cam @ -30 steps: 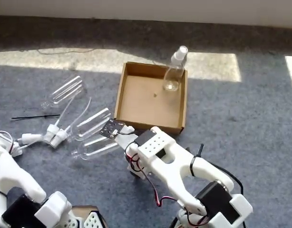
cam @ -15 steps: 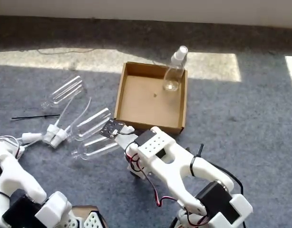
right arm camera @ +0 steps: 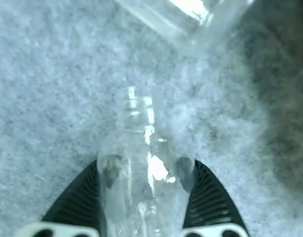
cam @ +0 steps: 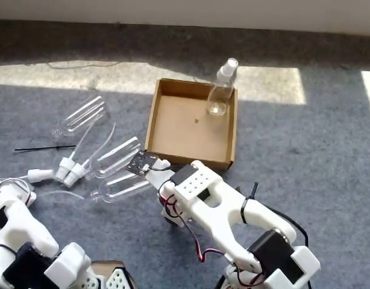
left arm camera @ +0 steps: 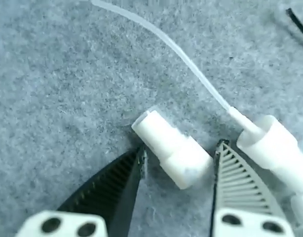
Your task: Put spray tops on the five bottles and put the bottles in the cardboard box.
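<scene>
"At nine o'clock on the carpet [left arm camera: 53,74], the left gripper [left arm camera: 181,148] is straddling a loose spray top [left arm camera: 173,155] with its jaws apart, and the right gripper [right arm camera: 147,172] is clamping a bare bottle [right arm camera: 136,148]."

"Only one capped bottle [cam: 221,90] is standing in the cardboard box [cam: 153,117] at twelve. Three more bottles [cam: 79,115] are lying uncapped at ten."

"And the left arm [cam: 16,223] is slipping back toward seven since a second ago."

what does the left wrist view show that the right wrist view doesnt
Left wrist view: the left gripper, open, straddles a white spray top lying on the grey carpet. Beside it lies a second spray top with its long dip tube.
Right wrist view: the right gripper is closed on a clear uncapped bottle, and another clear bottle lies beyond it.
Both: the same grey carpet underneath, and a gripper with black ribbed fingers.
</scene>
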Controlling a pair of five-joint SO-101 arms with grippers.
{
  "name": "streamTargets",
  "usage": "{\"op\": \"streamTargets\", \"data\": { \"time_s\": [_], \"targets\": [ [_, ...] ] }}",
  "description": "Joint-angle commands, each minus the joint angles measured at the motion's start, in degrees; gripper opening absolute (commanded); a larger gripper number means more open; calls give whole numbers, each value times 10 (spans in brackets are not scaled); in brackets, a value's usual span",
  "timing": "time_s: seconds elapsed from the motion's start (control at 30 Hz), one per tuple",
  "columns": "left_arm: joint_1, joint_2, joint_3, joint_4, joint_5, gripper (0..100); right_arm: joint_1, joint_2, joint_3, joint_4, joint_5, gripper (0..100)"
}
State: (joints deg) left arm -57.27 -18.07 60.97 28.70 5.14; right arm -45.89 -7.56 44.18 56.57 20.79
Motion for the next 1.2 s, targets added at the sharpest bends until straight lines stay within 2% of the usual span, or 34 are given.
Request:
{"op": "streamTargets", "data": {
  "time_s": [0.0,0.1,0.33,0.5,0.57,0.83,1.03,1.17],
  "targets": [
    [6,-21,-28,-7,-61,220,8,-7,-18,0,-4,14],
    [9,-21,-39,-7,-94,220,8,-7,-18,0,-4,14],
    [10,-20,-36,-7,-98,220,8,-5,-18,0,-4,14],
    [11,-20,-40,-9,-103,104,8,-7,-18,0,-5,14],
    [16,-20,-40,-9,-128,60,8,-7,-18,0,-5,14],
    [22,-20,-57,-15,-147,42,8,-7,-17,0,-5,14],
    [30,-20,-104,-1,-294,43,8,-7,-17,0,-5,14],
    [32,-21,-103,87,-387,45,8,-5,-18,0,-5,14]
  ]
}}
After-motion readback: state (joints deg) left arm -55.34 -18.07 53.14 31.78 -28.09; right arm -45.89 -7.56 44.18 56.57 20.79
